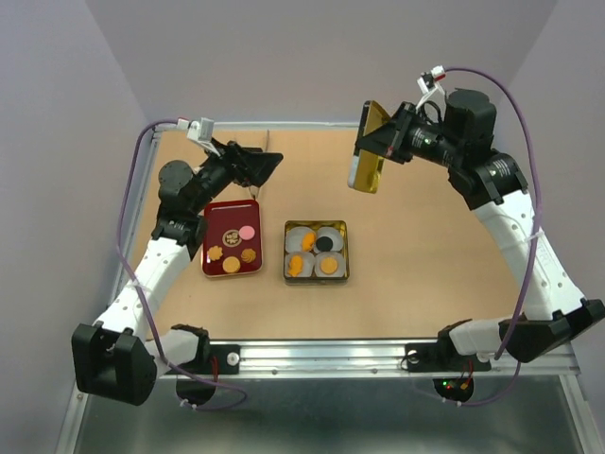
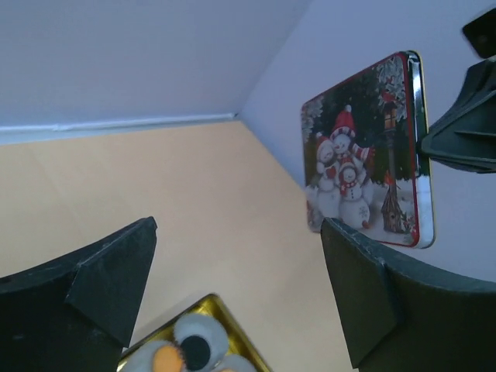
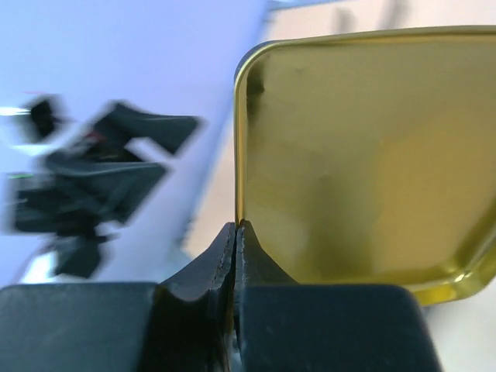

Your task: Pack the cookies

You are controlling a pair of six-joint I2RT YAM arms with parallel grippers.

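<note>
Packing looks well advanced but not finished. A gold tin (image 1: 346, 252) sits open near the middle of the surface (image 1: 425, 274), lined with white paper cups (image 1: 301, 233). Four cookies (image 1: 328, 266) lie in it, three orange and one dark, and each cup appears to hold one. Just to the left of the tin, toward the left edge of the surface, a red tray (image 1: 214, 214) carries five more: a pink one, a dark patterned one and three orange ones.

The right end effector (image 1: 383, 142) is clamped tight on the rim of the tin's lid (image 1: 367, 156). It holds the lid on edge in the air over the far right part of the surface, well apart from the tin. Its gold inside faces the right wrist camera, and its snowman picture faces the left arm. The left end effector (image 1: 263, 168) is spread wide with nothing between its fingers, and it hovers over the far edge of the red tray.

What is left, as I judge it, is to bring the lid down and close the tin. I cannot tell whether the five cookies on the tray must go in first, since no free cup shows.
</note>
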